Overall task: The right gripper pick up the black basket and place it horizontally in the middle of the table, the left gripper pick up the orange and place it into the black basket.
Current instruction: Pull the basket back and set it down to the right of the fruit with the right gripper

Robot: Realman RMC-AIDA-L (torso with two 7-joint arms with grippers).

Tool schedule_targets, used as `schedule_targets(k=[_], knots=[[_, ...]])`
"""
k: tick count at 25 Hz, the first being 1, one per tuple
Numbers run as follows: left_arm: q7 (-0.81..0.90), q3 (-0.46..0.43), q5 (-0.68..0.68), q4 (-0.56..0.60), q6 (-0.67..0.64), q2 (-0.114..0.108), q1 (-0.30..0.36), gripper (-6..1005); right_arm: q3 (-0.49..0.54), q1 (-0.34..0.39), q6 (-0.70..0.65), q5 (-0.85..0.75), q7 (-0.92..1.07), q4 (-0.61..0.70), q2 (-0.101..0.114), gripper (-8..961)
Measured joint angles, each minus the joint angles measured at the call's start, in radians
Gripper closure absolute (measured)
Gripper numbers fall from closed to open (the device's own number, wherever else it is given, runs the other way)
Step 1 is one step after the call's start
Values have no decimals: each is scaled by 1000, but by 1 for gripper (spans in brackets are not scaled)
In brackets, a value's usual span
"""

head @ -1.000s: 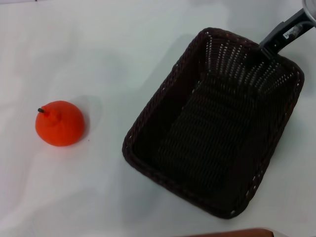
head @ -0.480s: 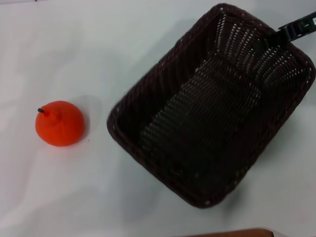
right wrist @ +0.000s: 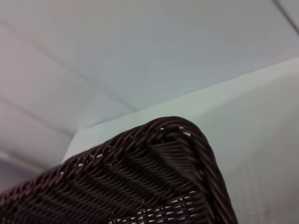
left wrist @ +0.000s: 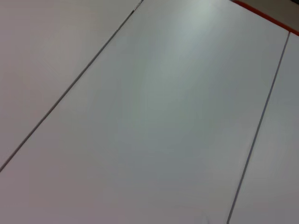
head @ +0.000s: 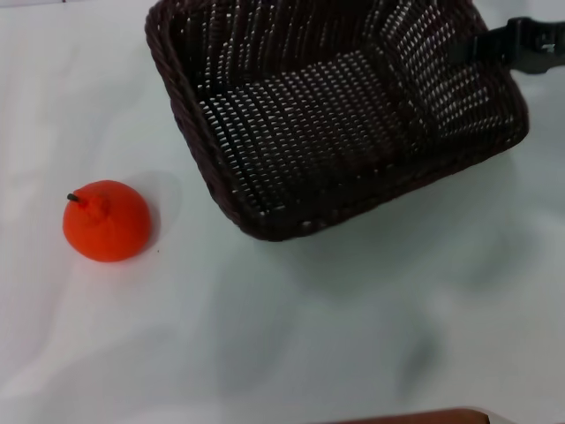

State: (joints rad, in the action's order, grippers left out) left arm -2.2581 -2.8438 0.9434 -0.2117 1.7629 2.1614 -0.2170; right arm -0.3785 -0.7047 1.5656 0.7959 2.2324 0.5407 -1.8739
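Observation:
The black basket (head: 335,115) is lifted and tilted above the white table (head: 291,327), at the top middle and right of the head view. My right gripper (head: 481,46) is shut on the basket's right rim, coming in from the right edge. The right wrist view shows a corner of the basket's woven rim (right wrist: 163,154) close up. The orange (head: 106,221) sits on the table at the left, apart from the basket. My left gripper is out of view; its wrist view shows only pale flat panels.
A brown edge (head: 415,417) shows at the bottom of the head view. The basket casts a soft shadow on the table below it.
The basket has been lifted and swung toward the top and left, tilting away from horizontal. The right gripper moved with it. The orange has not moved.

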Motion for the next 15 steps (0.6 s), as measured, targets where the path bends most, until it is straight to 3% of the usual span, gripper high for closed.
schedule_targets(k=[6, 15], knots=[[0, 9, 0, 0, -3, -1, -16, 186, -1, 25, -64, 12, 61, -6, -39, 762], [0, 14, 0, 0, -15, -2, -21, 186, -1, 55, -152, 13, 134, -12, -60, 749]])
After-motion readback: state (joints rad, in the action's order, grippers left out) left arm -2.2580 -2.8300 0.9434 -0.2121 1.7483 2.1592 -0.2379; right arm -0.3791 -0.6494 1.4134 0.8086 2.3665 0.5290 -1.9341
